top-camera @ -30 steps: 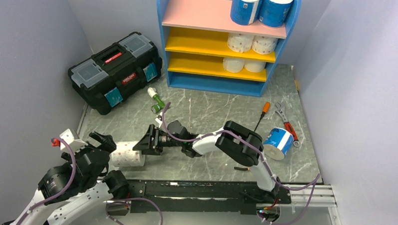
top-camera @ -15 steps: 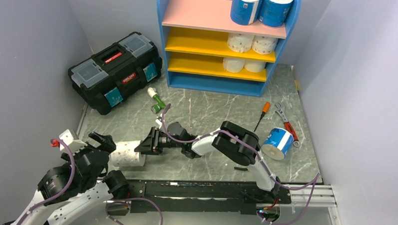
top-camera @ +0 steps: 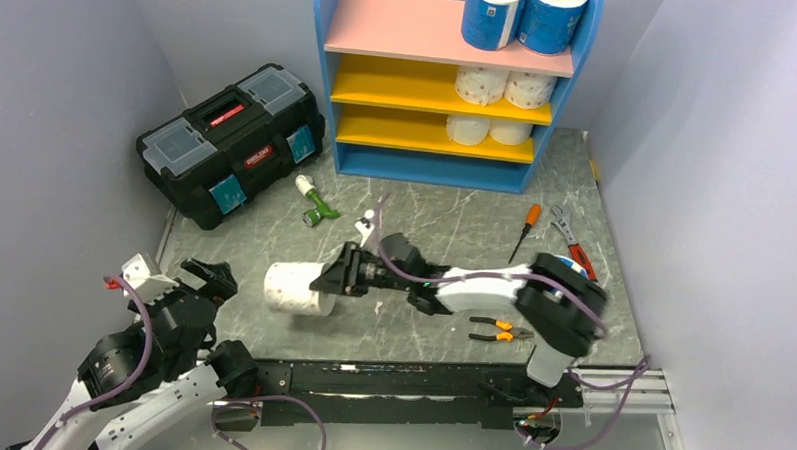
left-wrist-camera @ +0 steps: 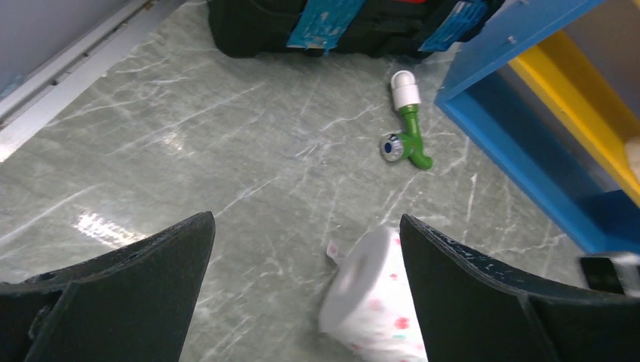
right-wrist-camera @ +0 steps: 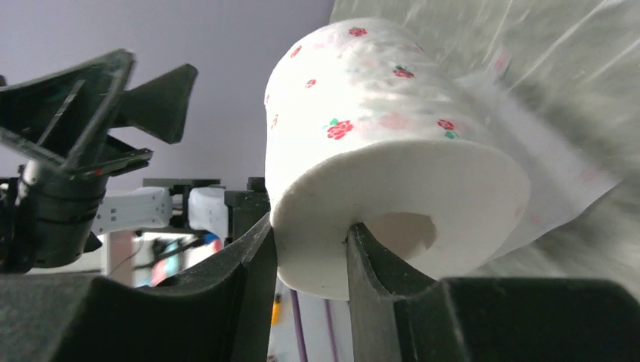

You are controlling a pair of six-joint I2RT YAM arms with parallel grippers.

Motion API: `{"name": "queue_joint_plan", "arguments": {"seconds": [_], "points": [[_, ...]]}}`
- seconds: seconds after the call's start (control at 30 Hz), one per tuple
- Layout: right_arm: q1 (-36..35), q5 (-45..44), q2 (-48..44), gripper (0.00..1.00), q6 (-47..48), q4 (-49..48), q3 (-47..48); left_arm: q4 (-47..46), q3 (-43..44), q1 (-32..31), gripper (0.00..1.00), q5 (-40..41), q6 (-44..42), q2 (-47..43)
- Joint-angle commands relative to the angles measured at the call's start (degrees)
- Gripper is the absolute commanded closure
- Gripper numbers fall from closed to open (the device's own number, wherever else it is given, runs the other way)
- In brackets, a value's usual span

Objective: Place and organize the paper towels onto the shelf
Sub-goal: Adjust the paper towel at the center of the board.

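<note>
Soft pink-dotted cylindrical roll [top-camera: 292,287]: right gripper [top-camera: 328,281] is pinching its wall; left gripper [left-wrist-camera: 306,226] is gaping empty; pliers [top-camera: 498,332] are lying on marbled desk [top-camera: 425,216].

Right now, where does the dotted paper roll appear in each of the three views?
Top view: dotted roll, left of centre.
Left wrist: the roll at the bottom edge, right of centre.
Right wrist: the roll fills the centre.
Shared landmark: the open left gripper, near the roll in all three.
</note>
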State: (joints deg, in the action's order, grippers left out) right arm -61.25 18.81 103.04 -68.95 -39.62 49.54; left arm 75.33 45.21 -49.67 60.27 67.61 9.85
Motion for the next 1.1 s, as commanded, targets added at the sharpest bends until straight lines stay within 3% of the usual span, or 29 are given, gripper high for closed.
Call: {"name": "queue_joint_plan", "arguments": {"seconds": [0.0, 0.2, 0.43, 0.6, 1.07], "points": [[3.0, -10.2, -18.0, 0.75, 14.1, 14.0, -3.7, -9.1, -1.1, 0.2, 0.01, -0.5, -4.9, 0.9], [4.8, -26.5, -36.5, 0.75, 32.1, 43.2, -2.2, -17.4, -4.5, 0.1, 0.01, -3.2, -8.3, 3.9], [5.1, -37.9, -42.4, 0.75, 43.2, 64.9, 4.2, -26.6, -8.9, 0.1, 0.01, -9.1, -9.4, 9.5], [5.0, -40.2, -40.8, 0.75, 45.6, 70.2, 4.3, -31.6, -11.1, 0.2, 0.01, -12.8, -9.6, 13.7], [4.3, -38.6, -35.8, 0.75, 46.8, 69.9, 3.0, -35.7, -14.5, 0.1, 0.01, -16.4, -9.5, 18.0]]}}
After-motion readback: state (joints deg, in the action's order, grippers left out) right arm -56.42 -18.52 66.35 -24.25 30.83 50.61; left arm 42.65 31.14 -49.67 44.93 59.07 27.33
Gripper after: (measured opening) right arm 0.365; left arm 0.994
